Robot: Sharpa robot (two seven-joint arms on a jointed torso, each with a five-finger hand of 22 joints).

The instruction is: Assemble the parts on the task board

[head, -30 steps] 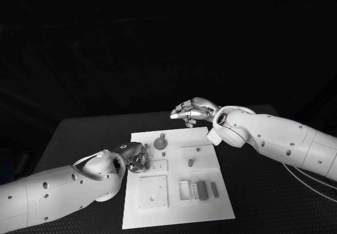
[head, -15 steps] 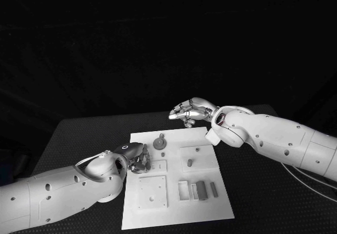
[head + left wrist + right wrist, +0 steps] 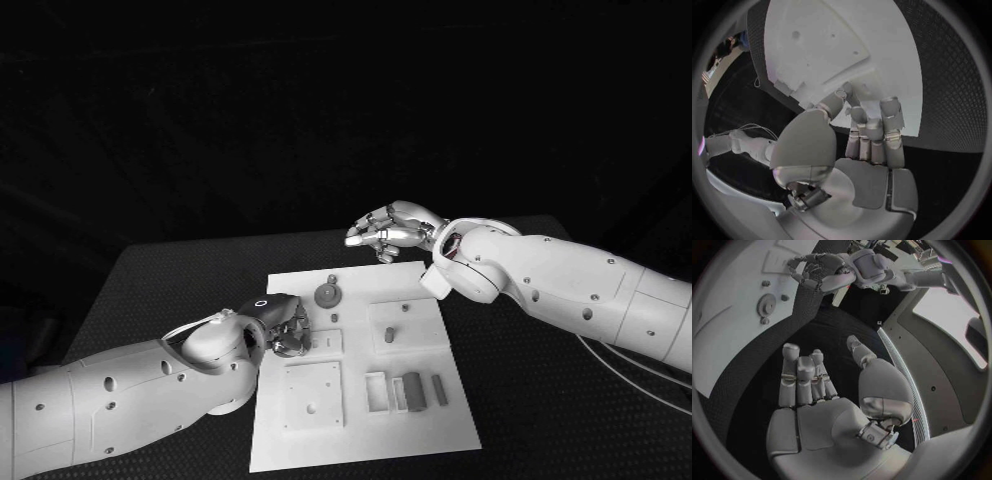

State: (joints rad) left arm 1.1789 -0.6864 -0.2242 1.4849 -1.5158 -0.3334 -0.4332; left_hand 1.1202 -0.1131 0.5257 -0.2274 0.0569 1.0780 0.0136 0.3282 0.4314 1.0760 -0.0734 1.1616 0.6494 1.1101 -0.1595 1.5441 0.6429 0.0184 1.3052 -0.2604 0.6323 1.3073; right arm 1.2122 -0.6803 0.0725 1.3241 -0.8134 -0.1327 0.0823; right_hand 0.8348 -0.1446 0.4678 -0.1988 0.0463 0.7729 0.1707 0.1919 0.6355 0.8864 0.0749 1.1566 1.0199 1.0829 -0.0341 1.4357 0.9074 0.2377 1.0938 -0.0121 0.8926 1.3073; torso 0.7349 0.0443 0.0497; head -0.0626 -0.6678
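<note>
The white task board [image 3: 361, 420] lies in the middle of the black tabletop [image 3: 159, 280], its long side running away from the robot. On its far end a round grey gear-like part [image 3: 329, 293] lies flat, with a small peg [image 3: 333, 278] just beyond it. Nearer the middle, a short grey peg [image 3: 389, 333] stands on a raised square block [image 3: 408, 325], and another small peg [image 3: 335, 318] sits between the gear and the left robot hand. Toward the near end two dark bars [image 3: 415, 390] lie flat in a row beside a white slotted piece [image 3: 378, 388], next to a square plate [image 3: 313, 394] with small holes.

The left robot hand [image 3: 284, 328] hangs over the board's left edge, fingers curled inward toward the palm; in the left wrist view the fingertips [image 3: 891, 107] bend over the white surface, and I cannot tell whether they pinch anything.

The right robot hand [image 3: 387, 229] hovers above the tabletop just beyond the board's far edge, fingers loosely curled and apart, holding nothing, as the right wrist view [image 3: 814, 385] shows.
</note>
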